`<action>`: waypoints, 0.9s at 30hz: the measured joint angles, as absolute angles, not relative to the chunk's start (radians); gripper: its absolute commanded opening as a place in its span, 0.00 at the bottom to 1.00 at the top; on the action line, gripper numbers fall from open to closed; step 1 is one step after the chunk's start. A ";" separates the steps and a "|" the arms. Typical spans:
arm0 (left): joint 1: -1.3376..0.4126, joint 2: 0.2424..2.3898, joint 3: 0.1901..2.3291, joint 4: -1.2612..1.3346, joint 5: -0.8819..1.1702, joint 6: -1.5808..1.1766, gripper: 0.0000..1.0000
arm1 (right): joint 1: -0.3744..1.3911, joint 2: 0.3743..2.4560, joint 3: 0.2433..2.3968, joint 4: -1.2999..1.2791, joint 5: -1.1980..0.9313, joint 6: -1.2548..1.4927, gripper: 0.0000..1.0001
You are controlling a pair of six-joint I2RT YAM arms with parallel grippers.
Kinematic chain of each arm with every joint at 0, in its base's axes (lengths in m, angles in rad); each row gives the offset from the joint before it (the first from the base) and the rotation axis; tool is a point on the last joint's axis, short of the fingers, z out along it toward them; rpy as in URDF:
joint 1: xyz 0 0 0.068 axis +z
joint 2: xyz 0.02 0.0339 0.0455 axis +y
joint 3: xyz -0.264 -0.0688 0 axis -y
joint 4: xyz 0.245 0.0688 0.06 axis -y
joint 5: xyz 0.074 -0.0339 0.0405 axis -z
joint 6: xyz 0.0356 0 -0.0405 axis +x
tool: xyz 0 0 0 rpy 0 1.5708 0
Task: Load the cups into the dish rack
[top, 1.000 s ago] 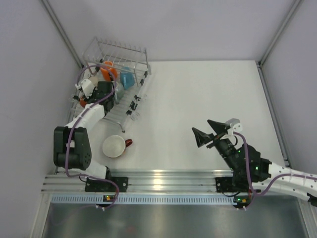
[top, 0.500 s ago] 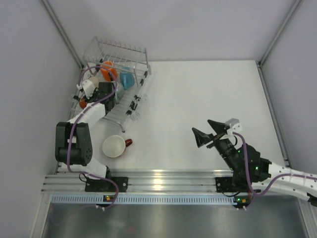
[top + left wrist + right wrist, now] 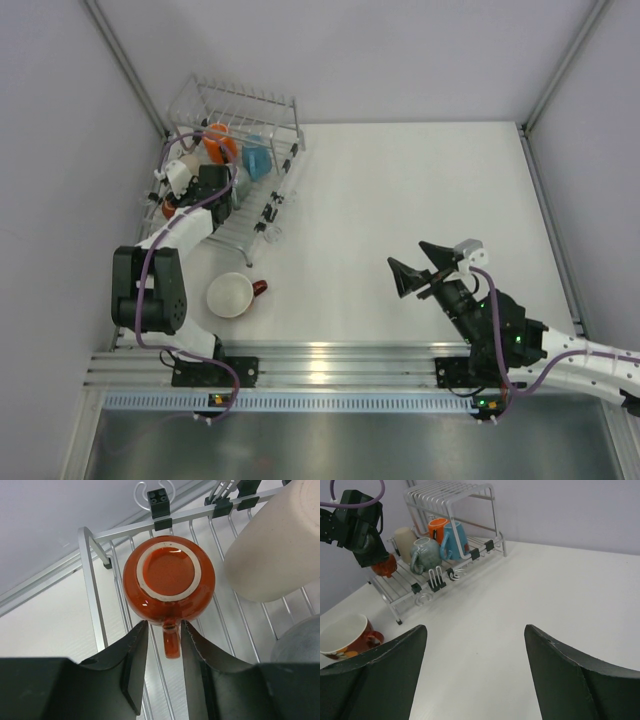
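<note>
Five cups sit in the silvery wire dish rack (image 3: 493, 510) — orange mug (image 3: 438, 529), light blue mug (image 3: 456, 540), grey-green mug (image 3: 424, 553), beige handleless tumbler (image 3: 404, 539) and the small dark red mug (image 3: 169, 577), upturned. In the past second the left arm has barely shifted. The left gripper (image 3: 164, 630) stands slightly parted around the red handle, so I'd call that mug placed. The right gripper (image 3: 475, 630) hangs spread and empty. Only the wide white red-handled cup (image 3: 231, 295) waits on the table — last to load.

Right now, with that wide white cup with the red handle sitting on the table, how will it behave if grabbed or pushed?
The wide white cup stands upright and looks low and broad, so it probably won't tip. On the smooth table a push would likely slide it. It looks like glazed ceramic: rigid, perhaps slippery, breakable if dropped.
</note>
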State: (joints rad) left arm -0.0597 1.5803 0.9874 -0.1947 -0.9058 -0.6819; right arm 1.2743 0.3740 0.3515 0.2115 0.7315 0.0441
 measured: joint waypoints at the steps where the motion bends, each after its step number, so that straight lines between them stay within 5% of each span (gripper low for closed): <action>1: -0.059 1.580 0.987 -0.195 -0.906 -0.682 0.39 | 1.274 0.374 0.351 0.212 0.731 0.044 0.80; 17: -0.060 1.472 1.042 -0.214 -0.825 -0.589 0.41 | 1.274 0.397 0.351 0.211 0.741 0.038 0.80; 27: -0.060 1.214 1.052 -0.274 -0.532 -0.484 0.44 | 1.274 0.595 0.455 0.123 0.735 0.161 0.77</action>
State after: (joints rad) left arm -0.0605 1.2137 1.0523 -0.2745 -0.5316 -0.4835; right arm 1.2739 0.5949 0.4549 0.1226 0.7345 0.1612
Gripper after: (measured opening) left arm 0.435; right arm 0.776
